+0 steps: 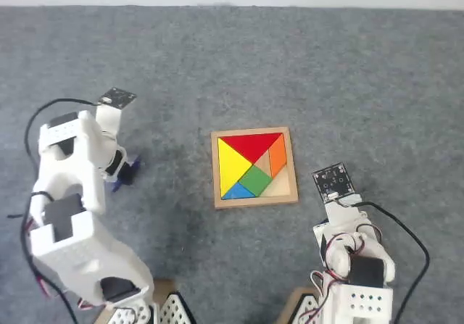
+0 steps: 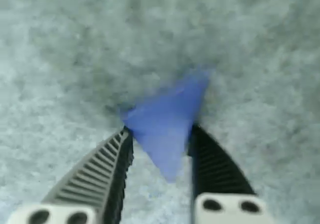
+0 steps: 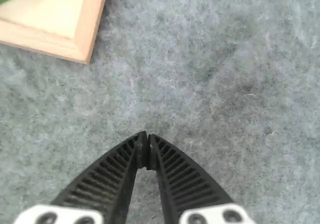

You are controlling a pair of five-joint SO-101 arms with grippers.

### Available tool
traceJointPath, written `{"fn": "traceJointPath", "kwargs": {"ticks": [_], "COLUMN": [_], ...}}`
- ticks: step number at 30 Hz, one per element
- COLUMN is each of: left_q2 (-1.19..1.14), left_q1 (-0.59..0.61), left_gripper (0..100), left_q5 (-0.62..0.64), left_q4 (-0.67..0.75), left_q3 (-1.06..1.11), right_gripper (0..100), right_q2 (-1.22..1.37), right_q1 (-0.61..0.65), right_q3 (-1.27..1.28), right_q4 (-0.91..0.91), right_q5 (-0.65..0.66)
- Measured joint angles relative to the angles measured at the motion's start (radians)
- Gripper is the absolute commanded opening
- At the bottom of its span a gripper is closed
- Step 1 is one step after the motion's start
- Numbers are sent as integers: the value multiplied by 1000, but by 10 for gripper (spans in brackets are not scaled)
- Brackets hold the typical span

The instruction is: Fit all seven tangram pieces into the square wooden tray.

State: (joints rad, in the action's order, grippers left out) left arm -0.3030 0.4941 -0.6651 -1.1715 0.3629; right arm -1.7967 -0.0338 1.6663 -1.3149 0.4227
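The left claw (image 2: 160, 130) is seen partly open and clamped on a blue triangle (image 2: 167, 119). One finger is pressed to each of two edges, and one point of the triangle lies back between the fingers. The right claw (image 3: 146, 139) is clenched tip to tip on nothing, above the grey worktop (image 1: 348, 70) near a corner of the tray (image 1: 254, 130). In the tray, a red piece (image 1: 252, 144), a yellow piece (image 1: 232, 166), an orange piece (image 1: 278, 155), a green piece (image 1: 255, 180) and a small blue piece (image 1: 236, 191) are laid flush. A tan patch at the middle and a paler one in one corner cannot be told as piece or bare wood. In the high view the held triangle is placed well apart from the tray, by the left arm; whether it is lifted off the worktop cannot be told. The tray's corner and a sliver of green are caught in the right wrist view.
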Motion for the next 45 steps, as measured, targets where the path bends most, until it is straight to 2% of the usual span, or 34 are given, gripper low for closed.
{"fn": "traceJointPath", "kwargs": {"ticks": [8,16,19,24,27,31,39,45], "left_q2": [-3,17,126,413,465,428,186,32], "left_q1": [-68,-167,-190,-189,-195,-193,-226,-226], "left_gripper": [36,37,47,187,192,191,191,191], "left_q5": [-17,72,64,60,69,57,61,63], "left_q4": [-43,-135,-175,-166,-137,-112,46,51], "left_q3": [-5,-21,-3,92,110,110,106,-14], "right_gripper": [8,8,8,8,8,8,8,8], "right_q2": [0,0,0,0,0,0,0,0], "right_q1": [0,0,0,0,0,0,0,0], "right_q3": [0,0,0,0,0,0,0,0], "right_q4": [0,0,0,0,0,0,0,0], "right_q5": [0,0,0,0,0,0,0,0]}}
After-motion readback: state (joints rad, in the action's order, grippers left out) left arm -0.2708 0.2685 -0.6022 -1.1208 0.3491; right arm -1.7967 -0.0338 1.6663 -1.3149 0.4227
